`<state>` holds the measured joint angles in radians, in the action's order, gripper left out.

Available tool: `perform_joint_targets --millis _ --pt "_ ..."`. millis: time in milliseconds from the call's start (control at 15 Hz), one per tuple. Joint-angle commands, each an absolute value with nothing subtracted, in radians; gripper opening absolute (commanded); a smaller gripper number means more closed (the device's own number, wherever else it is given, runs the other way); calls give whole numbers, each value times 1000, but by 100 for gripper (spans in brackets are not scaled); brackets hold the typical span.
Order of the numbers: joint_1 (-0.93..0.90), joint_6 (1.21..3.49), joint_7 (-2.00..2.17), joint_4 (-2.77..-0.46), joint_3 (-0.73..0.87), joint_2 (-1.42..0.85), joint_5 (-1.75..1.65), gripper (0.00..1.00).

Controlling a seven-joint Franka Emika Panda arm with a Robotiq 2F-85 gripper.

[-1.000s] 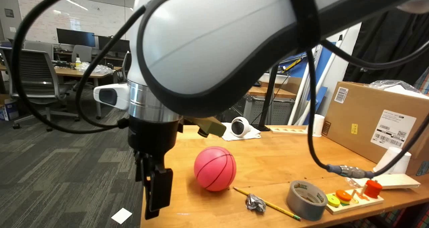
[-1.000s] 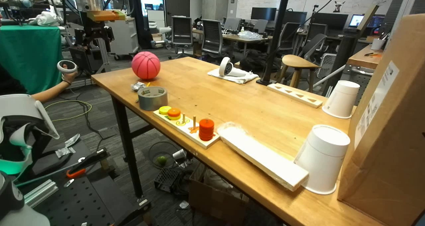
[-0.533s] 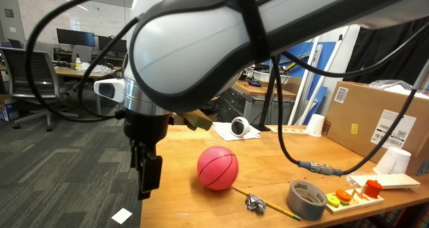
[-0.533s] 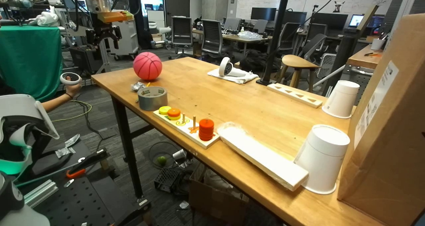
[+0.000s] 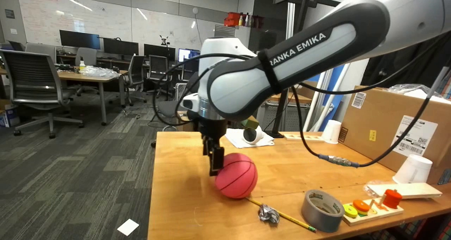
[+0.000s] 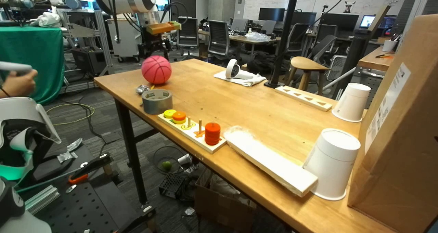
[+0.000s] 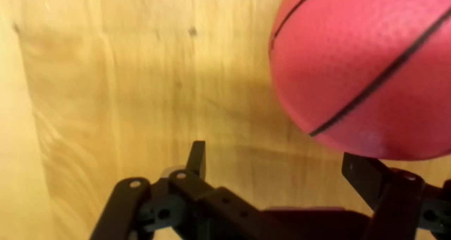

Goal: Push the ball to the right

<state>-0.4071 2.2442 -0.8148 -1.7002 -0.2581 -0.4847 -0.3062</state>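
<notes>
The ball (image 5: 238, 178), pinkish-red with thin dark seams, sits on the wooden table (image 5: 179, 208). It also shows in an exterior view (image 6: 156, 70), near the table's far left end. My gripper (image 5: 215, 166) is beside the ball's upper left in that exterior view and overlaps its edge. In the wrist view my gripper (image 7: 278, 160) is open, with bare table between its fingertips. The ball (image 7: 363, 67) fills the upper right there. The right fingertip lies at the ball's lower edge; I cannot tell whether they touch.
A pencil (image 5: 296, 221), crumpled foil (image 5: 268, 213), a grey tape roll (image 5: 322, 210) and a peg board (image 5: 373, 211) lie near the ball's right. A white controller on a cloth (image 5: 253, 136) is behind. White cups (image 6: 333, 164) and a cardboard box (image 6: 393, 130) stand farther off.
My arm and gripper have moved from the table's left edge rightward, up to the ball's left side. The ball has shifted slightly to the right in both exterior views.
</notes>
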Motion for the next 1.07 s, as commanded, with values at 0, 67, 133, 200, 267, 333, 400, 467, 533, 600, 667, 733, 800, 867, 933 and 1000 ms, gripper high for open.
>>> perform_joint_targets --millis 0,67,133,200,267,333,400,467,533,600,667,733,800,867,933,1000 --pt "-337 2296 -727 -1858 -192 -321 -418 100" --pt "-322 2320 -709 -1894 -180 -273 -457 100" --pt "-309 2343 -689 -1936 -169 -223 -503 100" --pt "-299 2364 -663 -1980 -161 -169 -551 100" --pt "-289 2384 -631 -2026 -153 -115 -604 100" --pt "-279 2405 -588 -2078 -149 -59 -657 100" --pt "-271 2422 -536 -2128 -149 -10 -723 100" --pt "-262 2432 -480 -2179 -152 43 -792 100" --pt "-257 2441 -411 -2233 -159 85 -875 100" --pt "-250 2436 -385 -2288 -171 129 -905 100" --pt "-251 2433 -376 -2346 -179 166 -901 100" --pt "-254 2438 -362 -2405 -185 200 -897 100" --pt "-259 2449 -351 -2469 -187 233 -887 100" --pt "-266 2463 -359 -2534 -187 266 -860 100" --pt "-273 2473 -359 -2599 -188 301 -843 100" --pt "-283 2484 -367 -2662 -188 336 -811 100"
